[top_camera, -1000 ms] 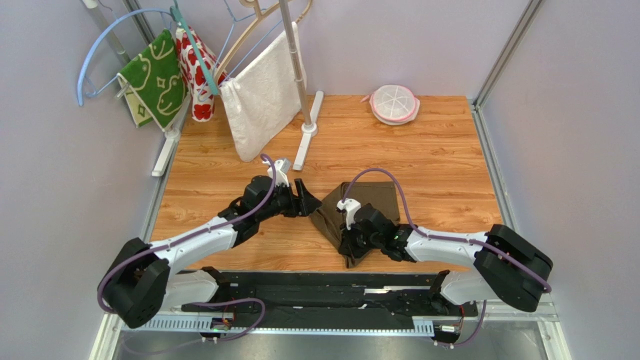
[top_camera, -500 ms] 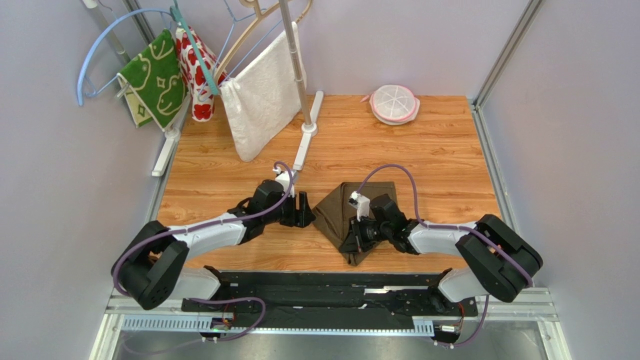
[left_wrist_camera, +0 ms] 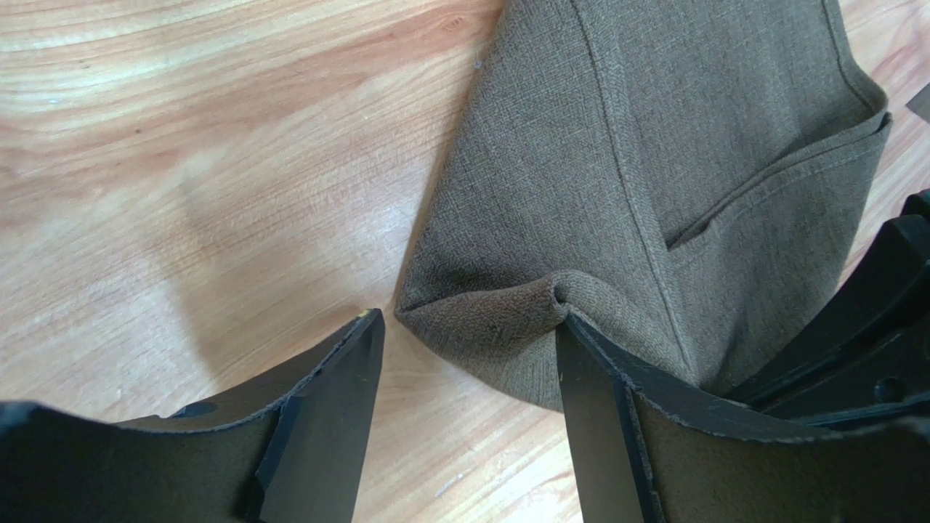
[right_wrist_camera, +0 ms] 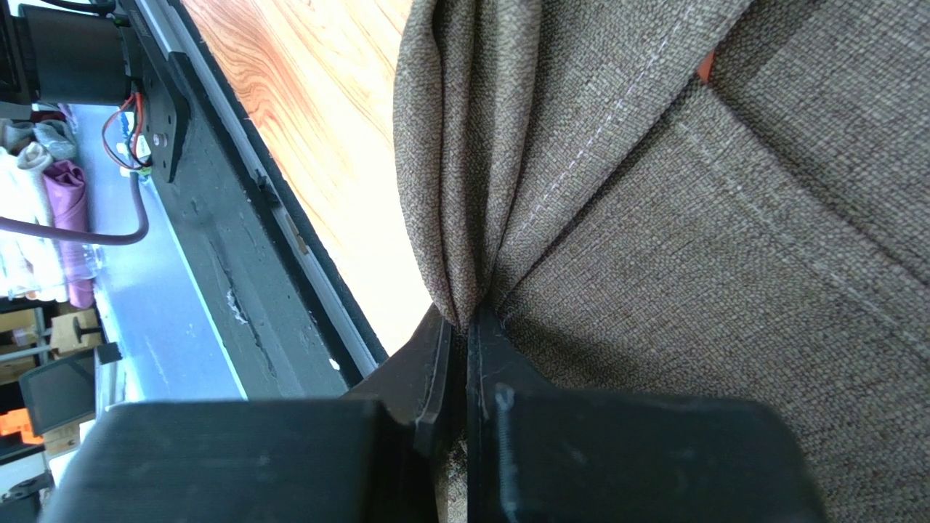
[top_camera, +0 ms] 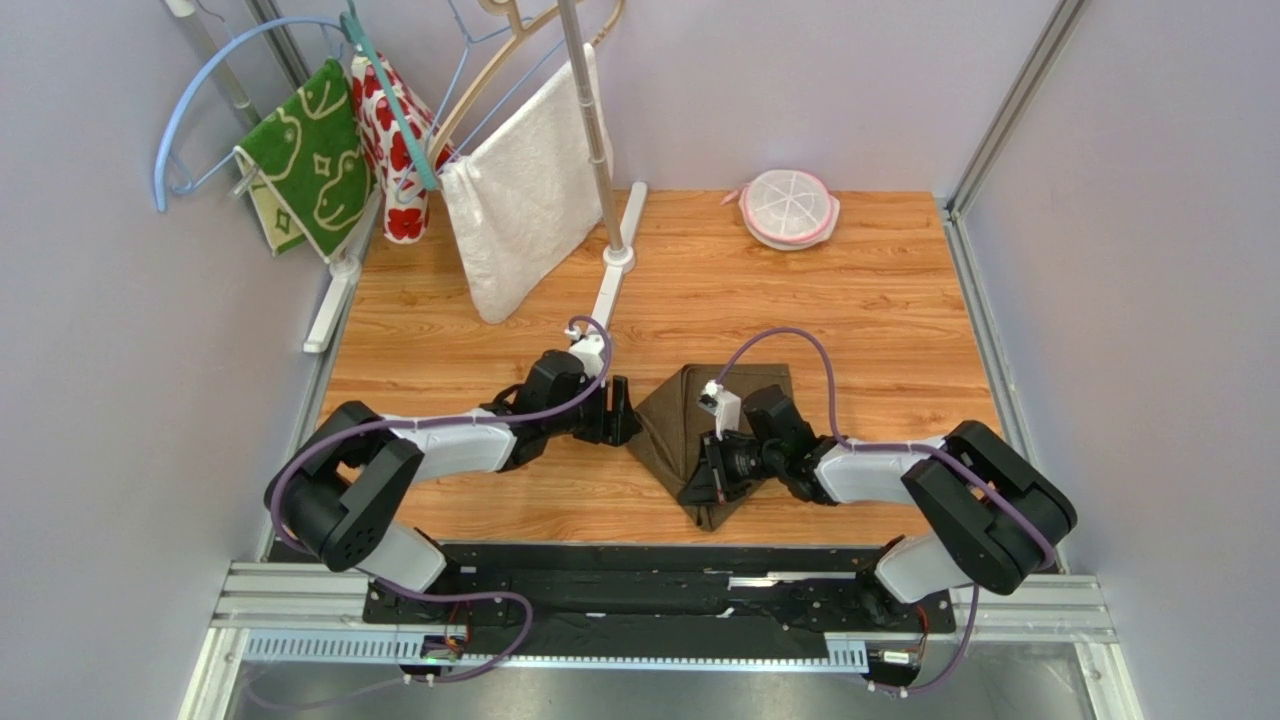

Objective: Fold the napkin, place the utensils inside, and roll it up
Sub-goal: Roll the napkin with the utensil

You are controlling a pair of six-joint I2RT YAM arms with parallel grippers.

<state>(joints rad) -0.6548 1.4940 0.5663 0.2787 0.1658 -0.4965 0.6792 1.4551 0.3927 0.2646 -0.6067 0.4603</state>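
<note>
The dark brown napkin (top_camera: 718,420) lies folded on the wooden table, between the two arms. My left gripper (top_camera: 622,414) is at its left corner, open. In the left wrist view that rounded corner of the napkin (left_wrist_camera: 655,163) sits between the tips of the left gripper (left_wrist_camera: 469,327), and the right finger (left_wrist_camera: 595,414) presses against the cloth. My right gripper (top_camera: 703,483) is shut on a bunched fold at the near edge. The right wrist view shows the right gripper (right_wrist_camera: 467,321) pinching the napkin (right_wrist_camera: 710,240). An orange sliver of a utensil (right_wrist_camera: 705,68) peeks from a fold.
A rack at the back left holds a white towel (top_camera: 526,188), a green patterned cloth (top_camera: 316,150) and a red-and-white cloth (top_camera: 394,143). A round pink-rimmed mesh laundry bag sits at the back. A black rail (top_camera: 646,578) runs along the near edge.
The left gripper has moved down to the napkin's left corner, its jaws narrowing slightly. The right gripper stayed in place, still pinching the cloth.
</note>
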